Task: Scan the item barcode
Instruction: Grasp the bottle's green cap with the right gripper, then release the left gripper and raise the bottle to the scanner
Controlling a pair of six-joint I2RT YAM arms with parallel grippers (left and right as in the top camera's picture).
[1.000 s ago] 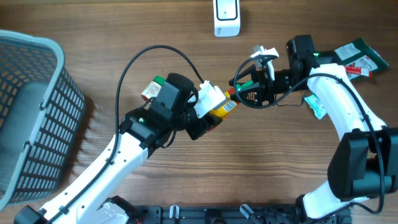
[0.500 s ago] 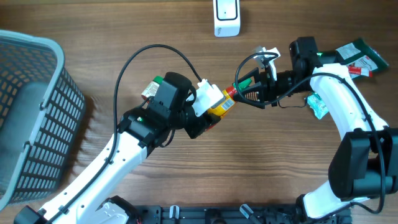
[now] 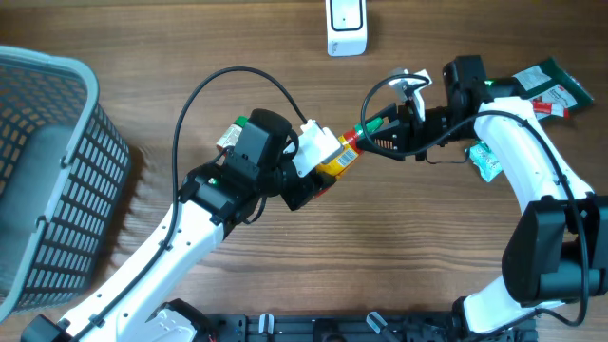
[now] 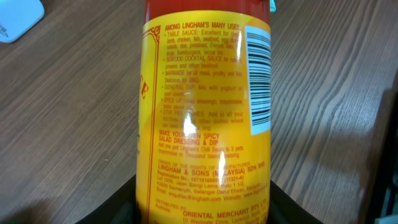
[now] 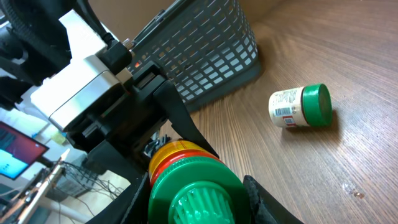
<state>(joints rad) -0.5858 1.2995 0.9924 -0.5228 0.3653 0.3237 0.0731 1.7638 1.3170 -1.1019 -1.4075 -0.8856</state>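
The left gripper point(image 3: 313, 185) clamps the sauce bottle point(image 4: 205, 112) below the scanner point(image 3: 347, 27), but whether the right gripper point(image 3: 370, 141) really holds the cap point(image 5: 199, 199) is unclear, so the bottle may slip.

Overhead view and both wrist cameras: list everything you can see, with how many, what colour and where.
sauce bottle: 1, yellow label, green cap, mid-table between the two end effectors
small jar: 1, white with green lid, on its side beside the left arm
basket: 1, grey mesh, left edge
white device: 1, white, far edge, centre
green packet: 1, dark green, far right
red sachet: 1, red, just below the green packet
teal packet: 1, teal, beside the right arm
table: 1, brown wood
left end effector: 1, black, clamped on the bottle's body
right end effector: 1, black, fingers either side of the bottle's cap
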